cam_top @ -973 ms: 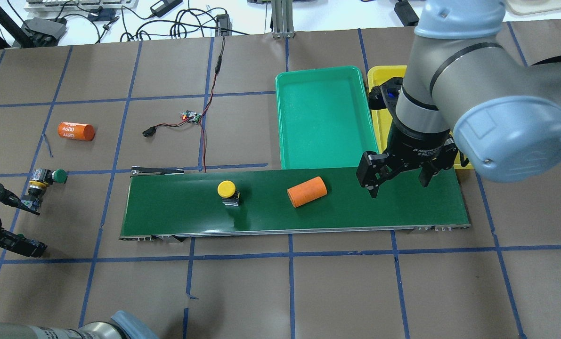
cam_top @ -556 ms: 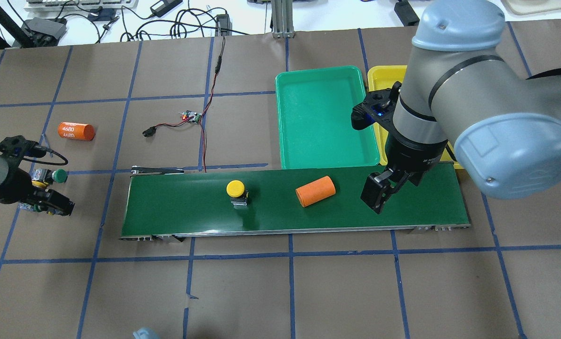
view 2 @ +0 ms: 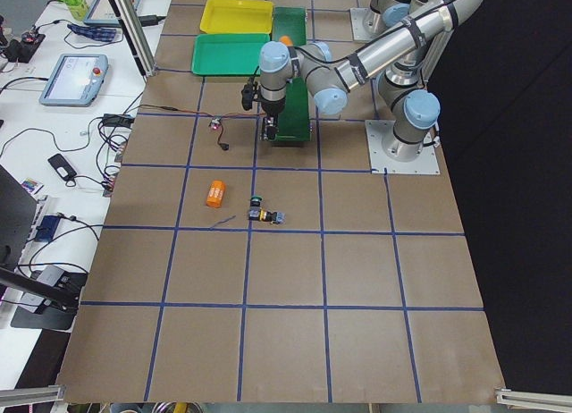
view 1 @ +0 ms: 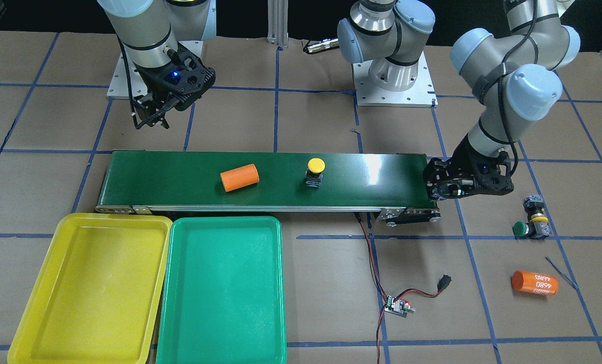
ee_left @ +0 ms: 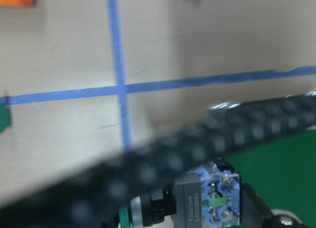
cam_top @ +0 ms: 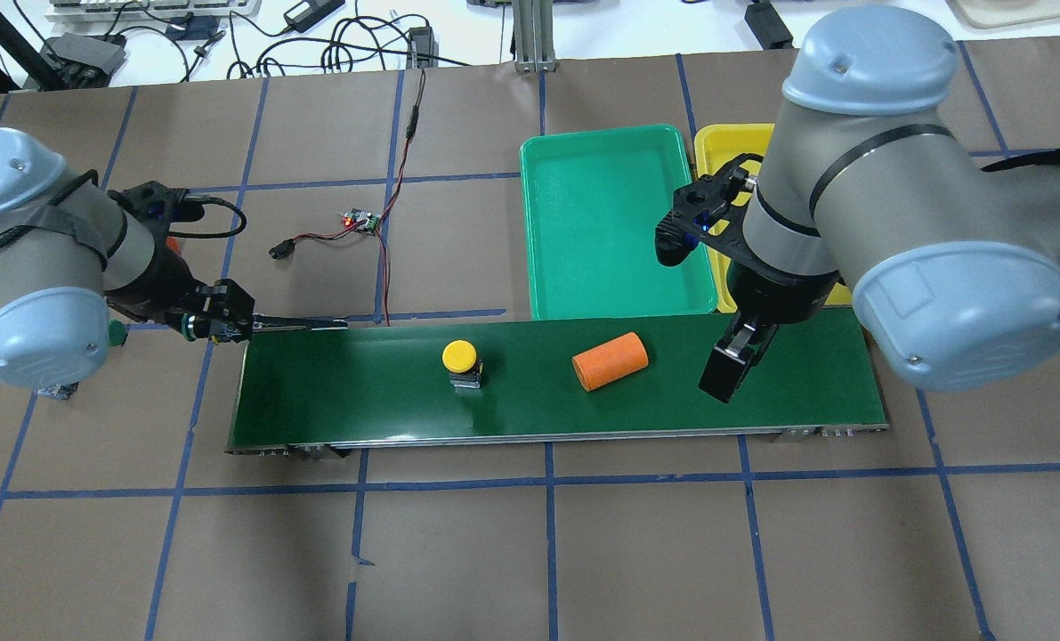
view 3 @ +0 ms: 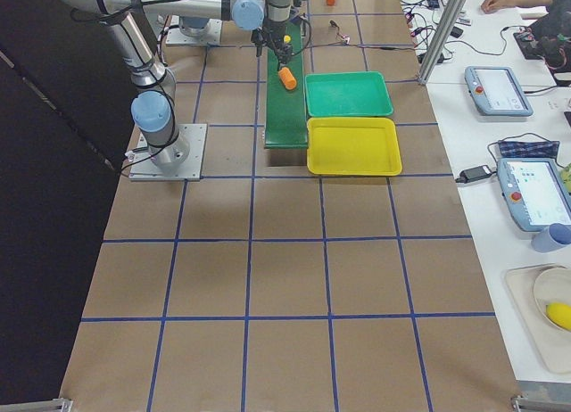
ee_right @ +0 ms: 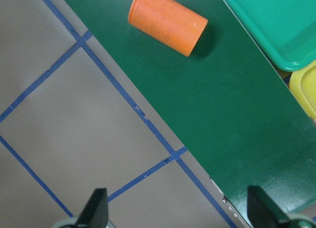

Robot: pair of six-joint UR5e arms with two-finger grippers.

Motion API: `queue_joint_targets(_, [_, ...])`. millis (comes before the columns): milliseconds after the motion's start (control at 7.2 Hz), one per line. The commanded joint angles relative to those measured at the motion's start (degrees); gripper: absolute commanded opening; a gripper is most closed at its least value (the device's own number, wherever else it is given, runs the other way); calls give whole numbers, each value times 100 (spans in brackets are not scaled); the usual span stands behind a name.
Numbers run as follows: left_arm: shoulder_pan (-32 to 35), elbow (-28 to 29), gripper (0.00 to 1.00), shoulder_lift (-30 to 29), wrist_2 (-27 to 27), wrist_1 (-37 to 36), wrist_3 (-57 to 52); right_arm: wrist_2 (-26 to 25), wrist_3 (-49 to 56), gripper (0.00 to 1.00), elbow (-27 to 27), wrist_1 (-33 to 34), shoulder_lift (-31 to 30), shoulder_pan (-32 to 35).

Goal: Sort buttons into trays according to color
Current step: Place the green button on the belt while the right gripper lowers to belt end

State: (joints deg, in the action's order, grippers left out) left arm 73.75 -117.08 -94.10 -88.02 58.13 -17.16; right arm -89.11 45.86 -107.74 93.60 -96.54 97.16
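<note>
Brown-papered table (cam_top: 530, 552), blue tape grid, cluttered benches beyond. We find green tray (cam_top: 614, 223) and yellow tray (view 1: 88, 283) empty: nothing sorted yet. Yellow button (cam_top: 460, 358) sits mid conveyor belt (cam_top: 360, 401), orange cylinder (cam_top: 610, 361) at its 3 o'clock overhead. Left gripper (cam_top: 216, 322) clamps green-capped button (ee_left: 205, 201) at belt's 9 o'clock end. Right gripper (ee_right: 177, 213) jaws wide, empty. Other buttons (view 1: 533, 222) lie on paper.

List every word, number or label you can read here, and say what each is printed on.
"4680", white, repeated, on the orange cylinder off the belt; it appears upside down in the front-facing view.
Faint print on the grey body of the button held by the left tool: too blurred to read.
Screens on the side desks: too small to read.
</note>
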Motion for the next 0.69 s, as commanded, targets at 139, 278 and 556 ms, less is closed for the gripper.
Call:
queue_joint_targets(139, [1121, -52, 23, -82, 5, 40, 1598, 16, 989, 100, -842, 1360, 56, 5])
queue_joint_targets(278, [1237, -113, 30, -82, 13, 40, 1602, 16, 1535, 97, -950, 1528, 65, -21])
queue_joint_targets(556, [1265, -324, 76, -47, 22, -30, 1550, -36, 2260, 97, -1195, 2106, 187, -21])
